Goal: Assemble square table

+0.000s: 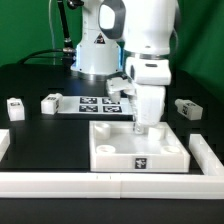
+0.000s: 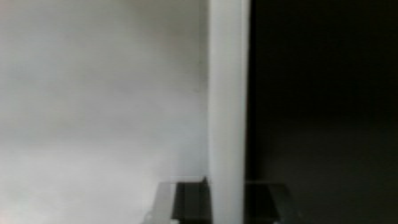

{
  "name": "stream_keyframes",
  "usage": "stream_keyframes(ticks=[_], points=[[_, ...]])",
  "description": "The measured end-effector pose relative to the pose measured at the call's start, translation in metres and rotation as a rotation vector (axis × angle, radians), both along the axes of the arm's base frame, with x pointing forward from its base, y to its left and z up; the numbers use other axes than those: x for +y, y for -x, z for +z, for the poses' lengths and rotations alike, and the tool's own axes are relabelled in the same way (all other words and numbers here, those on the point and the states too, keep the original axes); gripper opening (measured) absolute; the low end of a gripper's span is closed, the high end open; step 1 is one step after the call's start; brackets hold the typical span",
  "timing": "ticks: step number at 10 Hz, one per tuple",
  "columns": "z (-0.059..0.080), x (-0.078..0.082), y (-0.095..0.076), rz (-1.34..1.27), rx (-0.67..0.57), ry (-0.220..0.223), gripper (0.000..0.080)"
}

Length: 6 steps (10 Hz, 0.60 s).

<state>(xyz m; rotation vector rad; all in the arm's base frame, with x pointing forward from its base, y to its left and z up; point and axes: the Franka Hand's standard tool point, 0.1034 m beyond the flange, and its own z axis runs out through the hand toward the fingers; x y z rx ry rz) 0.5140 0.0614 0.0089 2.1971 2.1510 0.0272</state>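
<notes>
Exterior view: the white arm reaches straight down, its end effector (image 1: pixel 140 126) lowered onto the far rim of the tabletop (image 1: pixel 135 147), a white square tray with a raised rim and a black-and-white tag on its near edge. The tabletop sits on the black worktop (image 1: pixel 40 135), just behind the front rail (image 1: pixel 110 183). A side rail (image 1: pixel 205 150) runs close along the exterior view's right, while bare worktop lies open on the left.

Behind the tabletop is the marker board (image 1: pixel 100 103). Two loose legs (image 1: pixel 15 108) (image 1: pixel 50 101) stand well apart from the tabletop on the left, and a third leg (image 1: pixel 185 107) stands on the right.

Wrist view: blurred at close range, dark fingers (image 2: pixel 189 205) press flush against both sides of the rim's thin white wall, the end effector (image 2: pixel 228 198) clamped on the tabletop (image 2: pixel 89 110), with the worktop (image 2: pixel 329 100) dark beyond.
</notes>
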Motion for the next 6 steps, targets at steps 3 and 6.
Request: stream_keyframes(ticks=[3,6], points=[[0.0001,0.0211,-0.014,-0.049,-0.019,0.011,0.0062],[0.0002,0.0203,-0.0149,-0.061,-0.015,0.021,0.0061]])
